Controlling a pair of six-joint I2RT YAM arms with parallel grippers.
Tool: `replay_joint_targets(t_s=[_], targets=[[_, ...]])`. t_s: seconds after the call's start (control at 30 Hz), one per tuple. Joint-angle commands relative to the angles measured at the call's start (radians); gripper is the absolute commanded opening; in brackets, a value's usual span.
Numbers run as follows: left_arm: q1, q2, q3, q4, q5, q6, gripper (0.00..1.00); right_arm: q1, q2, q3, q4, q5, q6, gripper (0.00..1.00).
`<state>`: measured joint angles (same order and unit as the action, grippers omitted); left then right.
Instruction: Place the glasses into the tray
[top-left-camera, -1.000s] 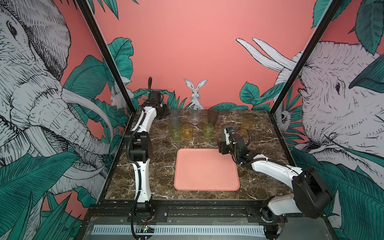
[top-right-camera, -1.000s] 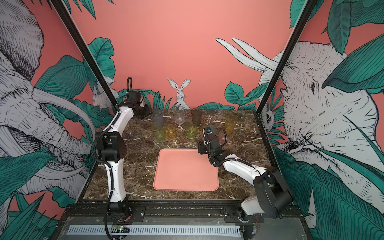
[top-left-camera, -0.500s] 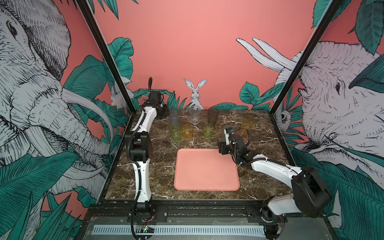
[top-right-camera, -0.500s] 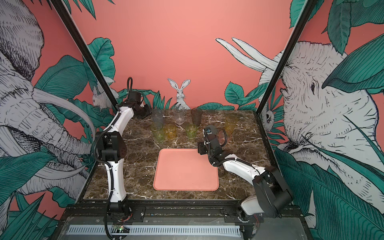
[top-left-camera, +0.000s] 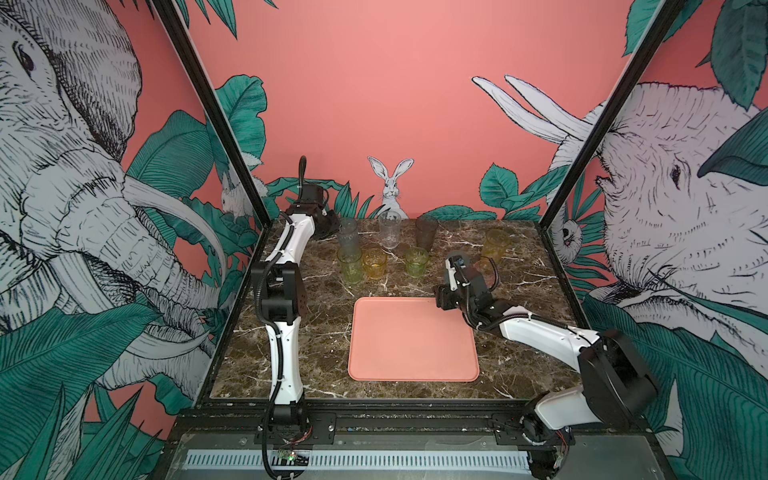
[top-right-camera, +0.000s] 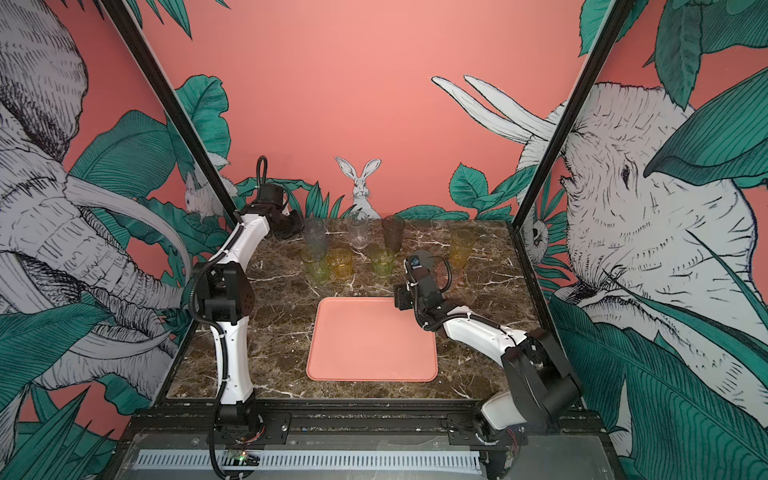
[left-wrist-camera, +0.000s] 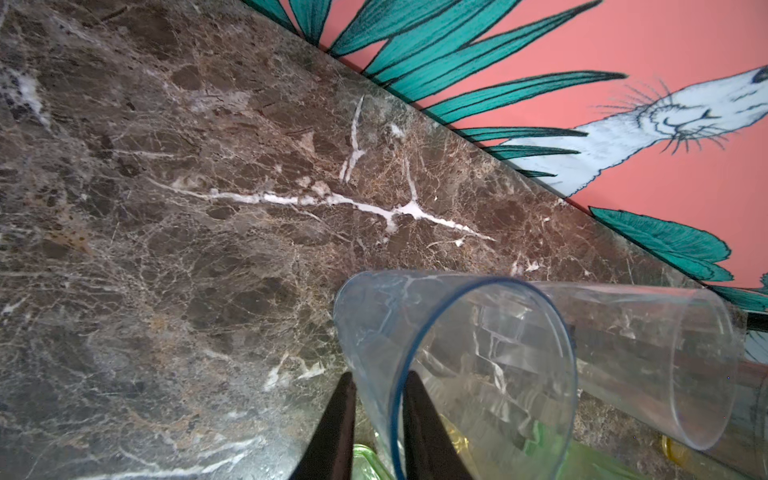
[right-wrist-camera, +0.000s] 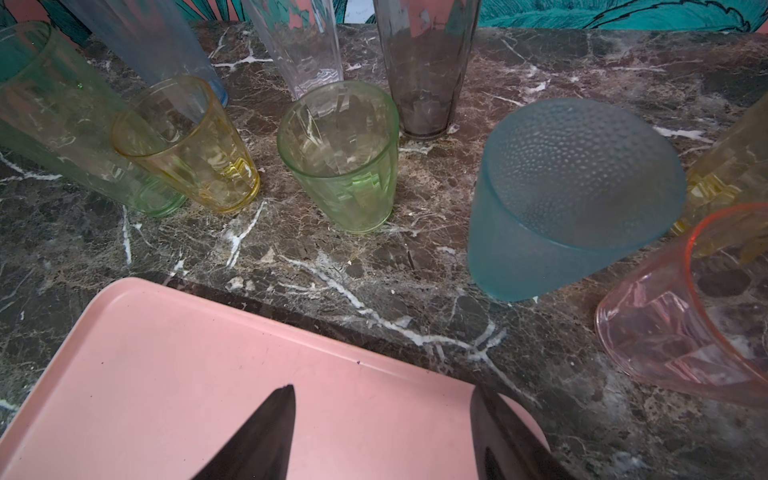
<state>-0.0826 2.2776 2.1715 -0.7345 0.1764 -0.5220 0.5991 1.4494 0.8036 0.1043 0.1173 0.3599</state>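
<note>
Tray (top-left-camera: 413, 338): plain salmon-pink.
Tabletop (top-left-camera: 324, 332): dark brown marble, white veining.
Tints: blue-grey glass (top-left-camera: 348, 235), clear glass (top-left-camera: 389, 229), smoky glass (top-left-camera: 426, 233), yellow-green glass (top-left-camera: 350, 266), amber glass (top-left-camera: 374, 262), green glass (top-left-camera: 416, 261), tall amber glass (top-left-camera: 495, 245), pink glass (right-wrist-camera: 681, 324).
Frosted glass (right-wrist-camera: 573, 195): teal-blue, dimpled.
Walls (top-left-camera: 395, 83): coral, teal leaves (top-left-camera: 245, 112), ink-line elephants (top-left-camera: 62, 166), white rabbit (top-left-camera: 390, 187).

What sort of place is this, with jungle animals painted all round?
Probably a robot test or demo booth: a left arm and a right arm stand on a front rail, painted panels box in a marble table, and coloured tumblers wait near a pink tray.
</note>
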Motion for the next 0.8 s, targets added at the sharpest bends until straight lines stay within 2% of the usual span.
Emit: replay_joint_targets(t_s=[0.0,0.47,0.77], targets=[[-0.004,0.002,-0.006,-0.01,-0.003,0.01,0.23,-0.004,0.004,0.029,0.008,-0.003,0.008,0.69],[-0.005,0.003,-0.003,-0.025,-0.015,0.009,0.17,-0.004,0.023,0.048,-0.014,-0.006,0.01,0.7],[-0.003,-0.018,-0.002,-0.045,-0.028,0.022,0.09,-0.003,0.033,0.055,-0.018,-0.01,0.01,0.7]])
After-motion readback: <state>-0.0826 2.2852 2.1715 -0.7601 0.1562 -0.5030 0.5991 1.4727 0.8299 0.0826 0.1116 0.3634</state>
